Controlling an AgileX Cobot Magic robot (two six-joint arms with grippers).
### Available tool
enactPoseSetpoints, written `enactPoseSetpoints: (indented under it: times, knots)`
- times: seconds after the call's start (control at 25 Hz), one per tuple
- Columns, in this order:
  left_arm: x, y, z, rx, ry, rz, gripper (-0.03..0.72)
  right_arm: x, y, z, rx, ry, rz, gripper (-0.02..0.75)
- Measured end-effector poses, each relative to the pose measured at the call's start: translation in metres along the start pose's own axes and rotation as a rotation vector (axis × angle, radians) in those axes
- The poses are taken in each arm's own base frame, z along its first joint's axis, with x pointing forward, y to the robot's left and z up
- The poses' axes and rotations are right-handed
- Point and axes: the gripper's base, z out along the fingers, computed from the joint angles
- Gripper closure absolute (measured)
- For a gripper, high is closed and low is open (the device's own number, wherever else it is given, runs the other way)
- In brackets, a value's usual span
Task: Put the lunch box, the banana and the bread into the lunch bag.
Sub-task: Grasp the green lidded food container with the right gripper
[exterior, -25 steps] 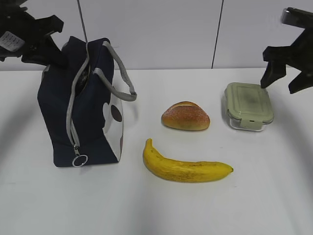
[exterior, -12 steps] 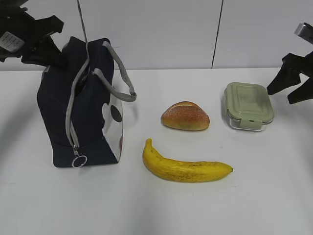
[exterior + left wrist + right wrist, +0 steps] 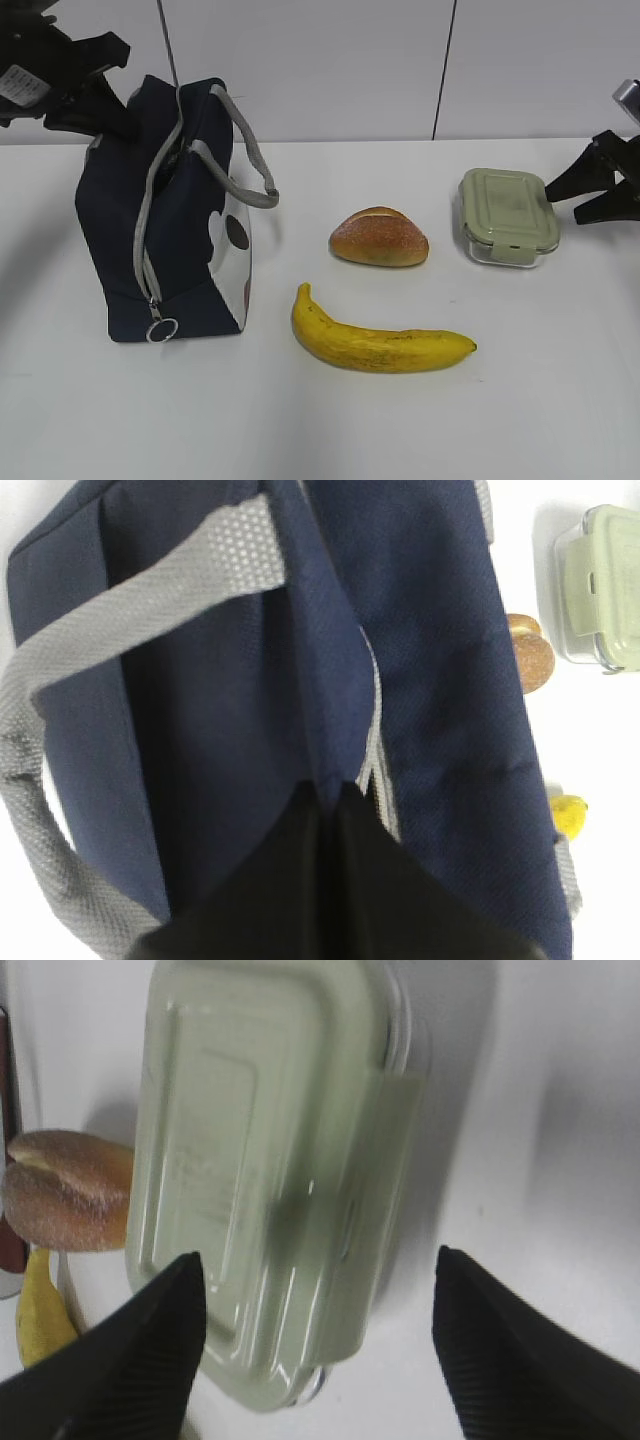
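Observation:
The navy lunch bag (image 3: 170, 230) stands at the left with its zipper open. My left gripper (image 3: 118, 112) is shut on the bag's top edge at its back; the left wrist view shows the jaws (image 3: 328, 785) pinching the navy fabric (image 3: 420, 630). The lunch box (image 3: 508, 215) with its green lid sits at the right. My right gripper (image 3: 582, 193) is open, low beside its right end. In the right wrist view the open gripper (image 3: 320, 1260) is close to the box (image 3: 260, 1160), not touching it. The bread (image 3: 380, 237) and banana (image 3: 380, 340) lie in the middle.
A white table (image 3: 320, 430) carries everything, with a white panelled wall (image 3: 330, 60) behind. The bag's grey handle (image 3: 250, 160) hangs toward the bread. The zipper's ring pull (image 3: 162, 328) hangs low on the bag's front.
My right gripper has come down from above the lunch box's right side to about lid height beside it. The left gripper and the bag have stayed put.

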Motion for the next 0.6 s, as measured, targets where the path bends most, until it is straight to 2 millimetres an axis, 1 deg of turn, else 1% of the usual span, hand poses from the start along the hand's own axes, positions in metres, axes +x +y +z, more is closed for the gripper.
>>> enactPoseSetpoints:
  times: [0.12,0.2,0.48,0.6]
  knots:
    - [0.000,0.000,0.000,0.001,0.001,0.000,0.689,-0.010,-0.011,0.006,-0.029,-0.043,0.007,0.209]
    - [0.000,0.000,0.000,0.002,0.001,-0.001,0.689,-0.014,-0.016,0.011,-0.043,-0.055,0.016,0.206]
    - [0.000,0.000,0.000,0.004,0.001,-0.002,0.689,-0.013,-0.028,0.028,-0.086,-0.059,0.048,0.192]
    - [0.000,0.000,0.000,0.005,0.001,-0.003,0.689,-0.012,-0.030,0.032,-0.111,-0.065,0.059,0.190]
